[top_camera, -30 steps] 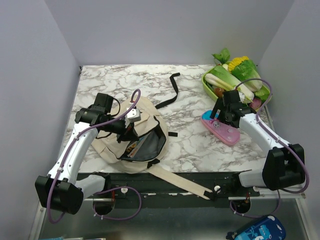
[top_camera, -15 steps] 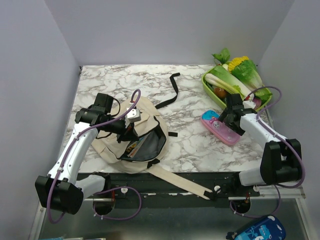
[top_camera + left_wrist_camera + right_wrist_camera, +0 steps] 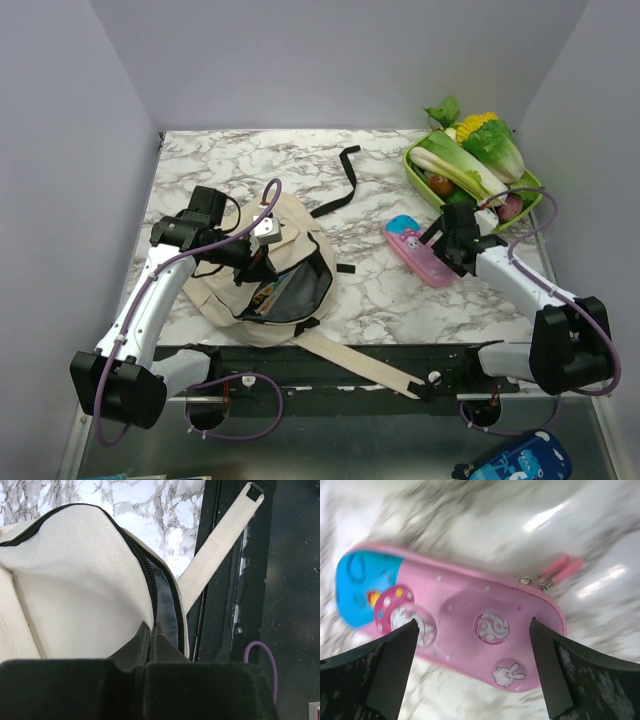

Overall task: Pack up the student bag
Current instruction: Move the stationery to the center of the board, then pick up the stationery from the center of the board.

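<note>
From above, the student bag (image 3: 295, 225) lies open at the left of the counter (image 3: 250, 160), its rim held by the left end effector (image 3: 263, 263). The pink pencil case (image 3: 415, 248) has slid leftward towards it, the right end effector (image 3: 447, 247) following. Left wrist: fingers (image 3: 75, 690) clamped together on the bag's zip edge. Right wrist: fingers (image 3: 385, 675) spread wide astride the case, probably nudging, not gripping

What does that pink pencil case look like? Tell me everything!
The pink pencil case is long, rounded and hard-looking, with one blue end, cartoon pictures including a bunny, and pink zipper pulls. It looks closed and lies flat on the marble table. The right gripper hangs over it, open fingers on either side.
</note>
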